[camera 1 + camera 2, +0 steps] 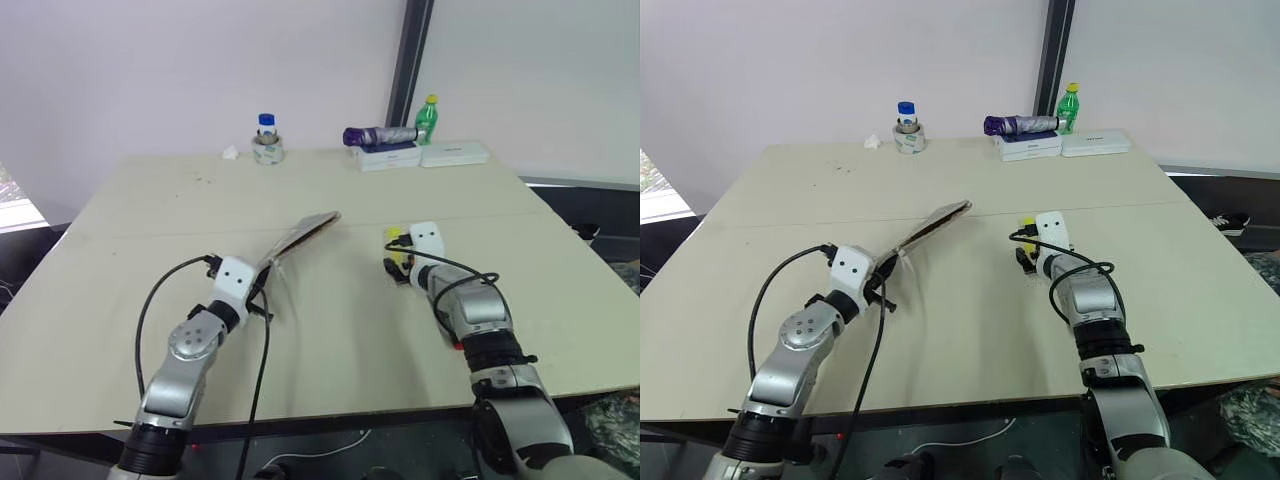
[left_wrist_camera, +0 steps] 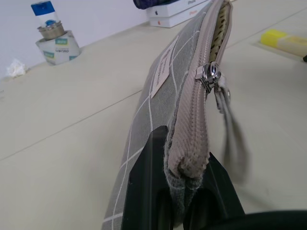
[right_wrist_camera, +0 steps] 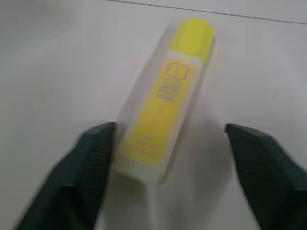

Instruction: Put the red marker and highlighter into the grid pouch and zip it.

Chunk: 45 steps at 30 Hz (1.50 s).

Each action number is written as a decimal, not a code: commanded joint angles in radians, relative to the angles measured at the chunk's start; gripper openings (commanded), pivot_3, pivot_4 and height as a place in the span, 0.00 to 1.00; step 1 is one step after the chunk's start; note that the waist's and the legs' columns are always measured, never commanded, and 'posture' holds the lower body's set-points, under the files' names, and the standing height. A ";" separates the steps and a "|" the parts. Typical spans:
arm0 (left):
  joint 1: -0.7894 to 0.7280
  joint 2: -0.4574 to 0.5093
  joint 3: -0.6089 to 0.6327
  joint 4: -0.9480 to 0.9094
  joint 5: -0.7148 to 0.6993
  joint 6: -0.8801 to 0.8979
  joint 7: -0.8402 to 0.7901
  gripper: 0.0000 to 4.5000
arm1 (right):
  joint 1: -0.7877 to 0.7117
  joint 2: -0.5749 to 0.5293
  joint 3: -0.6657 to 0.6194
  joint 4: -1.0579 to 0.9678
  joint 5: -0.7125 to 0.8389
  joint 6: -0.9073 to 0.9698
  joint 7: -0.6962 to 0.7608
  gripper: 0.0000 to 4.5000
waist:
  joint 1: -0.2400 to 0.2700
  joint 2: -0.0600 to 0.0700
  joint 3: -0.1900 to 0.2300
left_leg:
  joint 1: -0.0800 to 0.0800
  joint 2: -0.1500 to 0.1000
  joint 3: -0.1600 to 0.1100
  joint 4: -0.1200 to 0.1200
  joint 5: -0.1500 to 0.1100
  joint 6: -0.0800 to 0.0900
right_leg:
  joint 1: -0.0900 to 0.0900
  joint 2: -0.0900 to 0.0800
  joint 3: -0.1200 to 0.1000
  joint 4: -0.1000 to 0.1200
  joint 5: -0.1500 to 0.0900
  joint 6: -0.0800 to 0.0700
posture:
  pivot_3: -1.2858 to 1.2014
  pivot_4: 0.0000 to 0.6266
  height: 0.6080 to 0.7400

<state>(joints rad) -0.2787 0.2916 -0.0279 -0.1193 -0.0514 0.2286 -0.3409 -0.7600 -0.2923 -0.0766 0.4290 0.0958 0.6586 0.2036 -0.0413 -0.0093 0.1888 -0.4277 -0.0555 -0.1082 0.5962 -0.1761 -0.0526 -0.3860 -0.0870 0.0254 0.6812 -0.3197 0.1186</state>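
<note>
Along the desk's [image 1: 180, 210] far edge stand a blue-capped bottle [image 1: 266, 127] inside a tape roll [image 1: 268, 151], a crumpled tissue [image 1: 230, 153], two white boxes [image 1: 425, 155], a purple folded umbrella [image 1: 380, 136] and a green bottle [image 1: 427, 120].

A plain office or lab room: bare white walls [image 1: 150, 70], a large beige worktable [image 1: 330, 330], boxed electronics [image 1: 390, 157]

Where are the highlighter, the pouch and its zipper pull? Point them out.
highlighter [image 3: 160, 110], right wrist view, on its printed barrel.
pouch [image 2: 158, 103], left wrist view, on its grid side.
zipper pull [image 2: 209, 75], left wrist view, on the metal slider.
</note>
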 commanded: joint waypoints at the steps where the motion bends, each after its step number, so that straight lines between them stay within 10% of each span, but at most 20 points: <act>1: 0.004 -0.004 -0.004 -0.032 0.003 -0.006 0.004 0.00 | -0.022 -0.002 -0.016 -0.037 0.016 -0.033 0.014 0.39 | 0.000 0.000 0.000 | 0.000 0.000 0.000 0.000 0.000 0.000 | 0.000 0.000 0.000 0.000 0.000 0.000 | 0.52 0.24 1.00; 3: 0.006 -0.005 -0.002 -0.034 0.001 -0.005 0.004 0.00 | -0.011 -0.022 -0.002 -0.079 0.016 -0.023 0.044 0.18 | 0.000 0.000 0.000 | 0.000 0.000 0.000 0.000 0.000 0.000 | 0.000 0.000 0.000 0.000 0.000 0.000 | 0.52 0.24 1.00; 14: -0.006 -0.003 -0.005 -0.016 -0.002 -0.019 -0.019 0.00 | 0.161 -0.353 0.101 -0.610 0.150 0.135 0.499 0.18 | 0.002 0.000 0.000 | 0.000 0.000 -0.001 0.000 0.000 0.000 | 0.001 0.000 0.000 -0.001 0.000 0.000 | 0.52 0.24 1.00; 45: 0.008 0.013 -0.046 -0.016 0.028 -0.065 -0.055 0.00 | 0.127 -0.359 0.165 -0.720 0.229 0.235 0.521 0.18 | 0.027 -0.001 0.000 | 0.000 0.000 -0.001 0.001 0.000 0.000 | 0.001 -0.001 -0.001 -0.001 0.000 0.000 | 0.52 0.24 1.00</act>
<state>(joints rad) -0.2726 0.2949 -0.0665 -0.1019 -0.0300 0.1863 -0.3892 -0.6053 -0.6372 0.0884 -0.2452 0.3280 0.8967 0.7223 -0.0144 -0.0098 0.1892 -0.4279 -0.0552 -0.1091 0.5971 -0.1763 -0.0525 -0.3846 -0.0877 0.0248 0.6798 -0.3199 0.1190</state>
